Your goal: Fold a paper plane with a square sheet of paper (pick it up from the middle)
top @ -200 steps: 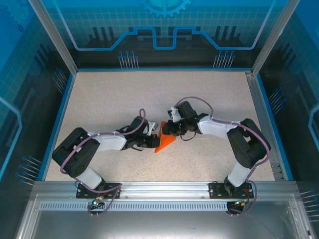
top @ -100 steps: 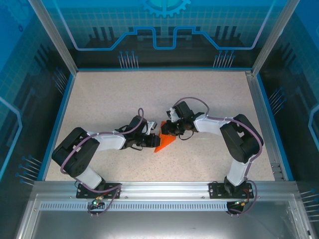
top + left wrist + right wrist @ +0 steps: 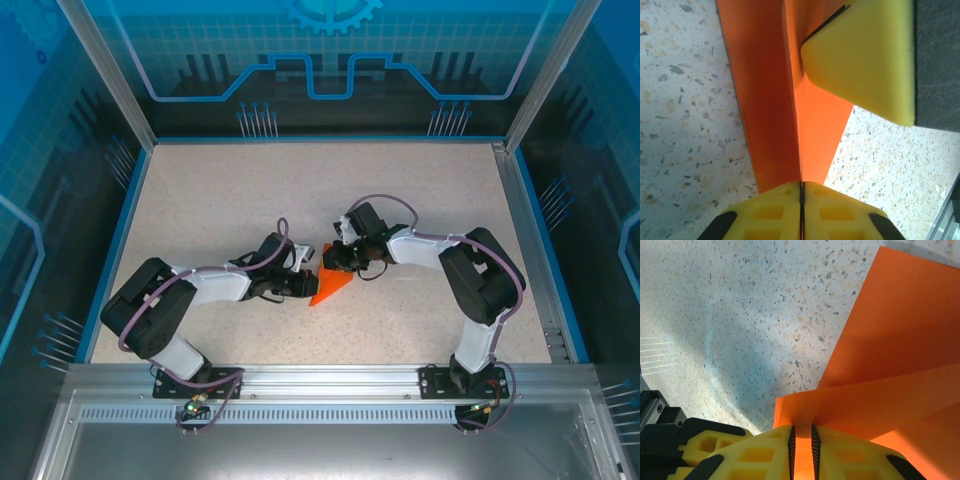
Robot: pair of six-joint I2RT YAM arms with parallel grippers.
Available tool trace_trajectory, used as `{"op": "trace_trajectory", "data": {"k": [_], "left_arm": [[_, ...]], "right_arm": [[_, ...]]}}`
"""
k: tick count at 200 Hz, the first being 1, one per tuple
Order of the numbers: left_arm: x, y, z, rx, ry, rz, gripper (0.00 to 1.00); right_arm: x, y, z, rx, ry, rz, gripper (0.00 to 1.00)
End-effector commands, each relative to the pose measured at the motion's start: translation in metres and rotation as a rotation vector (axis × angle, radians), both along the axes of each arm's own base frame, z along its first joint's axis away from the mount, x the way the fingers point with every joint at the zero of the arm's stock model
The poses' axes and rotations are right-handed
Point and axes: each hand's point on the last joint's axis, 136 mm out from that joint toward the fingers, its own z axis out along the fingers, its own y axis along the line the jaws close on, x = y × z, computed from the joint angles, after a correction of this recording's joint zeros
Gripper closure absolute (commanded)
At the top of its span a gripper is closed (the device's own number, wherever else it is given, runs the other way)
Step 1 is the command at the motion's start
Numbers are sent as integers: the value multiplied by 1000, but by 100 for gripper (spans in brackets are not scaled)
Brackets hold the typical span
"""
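Occupying the middle of the bench (image 3: 220,200): orange paper (image 3: 331,288) (folded to a creased, pointed shape), gripped from one side. Left hand (image 3: 801,210) clenched tight on one edge; right hand (image 3: 802,447) at another fold, its fingers (image 3: 760,450) slightly apart.

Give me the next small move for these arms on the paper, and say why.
Probably the left gripper should open and pinch slightly farther along the fold while the right gripper holds still: only the left is shut on the orange paper, whose flaps stand apart, not pressed flat.
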Motion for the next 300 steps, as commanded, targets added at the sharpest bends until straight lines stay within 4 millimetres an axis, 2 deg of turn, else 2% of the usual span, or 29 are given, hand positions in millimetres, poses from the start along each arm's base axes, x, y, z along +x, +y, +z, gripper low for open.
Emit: {"op": "trace_trajectory", "data": {"k": [1, 102, 149, 226, 239, 273, 300], "left_arm": [[-4, 4, -4, 8, 6, -17, 94], [-5, 5, -19, -25, 91, 3, 99], [-1, 3, -12, -102, 123, 1, 99], [2, -4, 0, -156, 128, -42, 98], [2, -4, 1, -159, 125, -48, 98], [2, -4, 1, -153, 130, -54, 98], [2, -3, 0, -145, 130, -54, 97]], "right_arm": [[-2, -3, 2, -11, 3, -7, 81], [-10, -3, 23, 17, -35, 13, 78], [-10, 6, 16, 22, -16, 32, 78], [-7, 23, 20, 88, -9, 69, 77], [-6, 25, 15, 79, 1, 71, 77], [5, 5, -11, -49, 15, -4, 78], [7, -4, -23, -97, 26, -23, 79]]}}
